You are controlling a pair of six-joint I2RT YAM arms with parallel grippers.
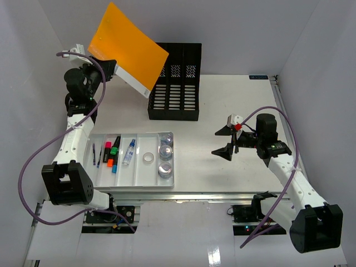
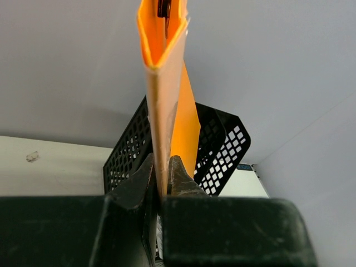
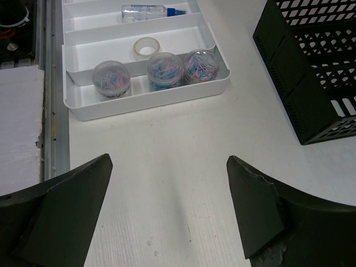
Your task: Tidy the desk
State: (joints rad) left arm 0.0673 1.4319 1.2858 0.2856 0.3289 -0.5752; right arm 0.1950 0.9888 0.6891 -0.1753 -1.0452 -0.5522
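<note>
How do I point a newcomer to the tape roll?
On the large white desk, find the white compartmented tray at its near-left edge. In the second compartment from the right lies a small translucent ring of tape. It is the only ring: a clear blue-capped bottle sits left, clear tubs of paper clips right.

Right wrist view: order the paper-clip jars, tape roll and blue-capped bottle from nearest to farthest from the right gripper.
1. The paper-clip jars, in the tray compartment closest to the right gripper.
2. The tape roll, one compartment farther.
3. The blue-capped bottle, one compartment beyond that.
</note>
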